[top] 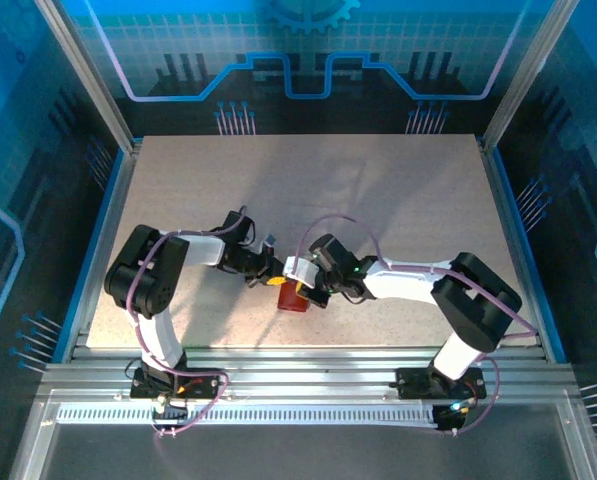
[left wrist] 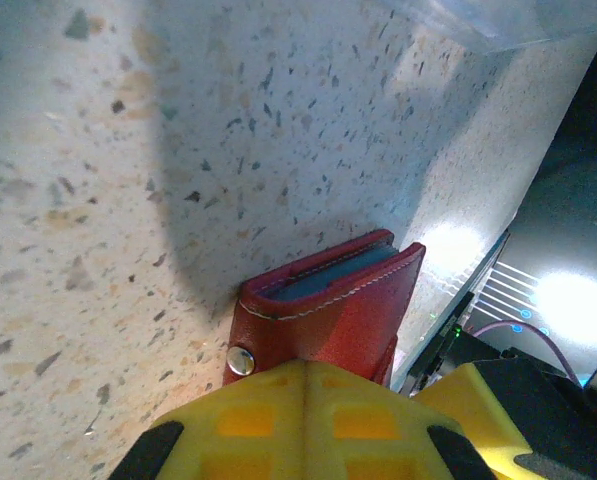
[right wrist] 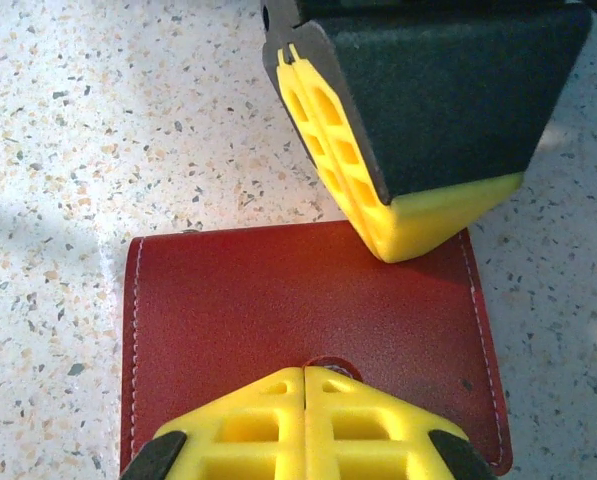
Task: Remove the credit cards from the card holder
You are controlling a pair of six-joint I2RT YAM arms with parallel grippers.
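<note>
Yellow right fingers (right wrist: pixel 248 430), pressed together, sit over the face of the red card holder (right wrist: pixel 298 300) on our bench (right wrist: pixel 78 100), and our left fingers (right wrist: pixel 428 215), also pressed together, touch its far edge.

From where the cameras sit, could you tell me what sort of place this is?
Probably an enclosed robot test cell: aluminium frame rails, blue printed walls, left arm and right arm bolted at a speckled table.

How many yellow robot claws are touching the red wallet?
2. The left gripper, shut, presses on one edge of the card holder. The right gripper, also shut, seems to touch the holder's face. No more claws look hidden.
</note>
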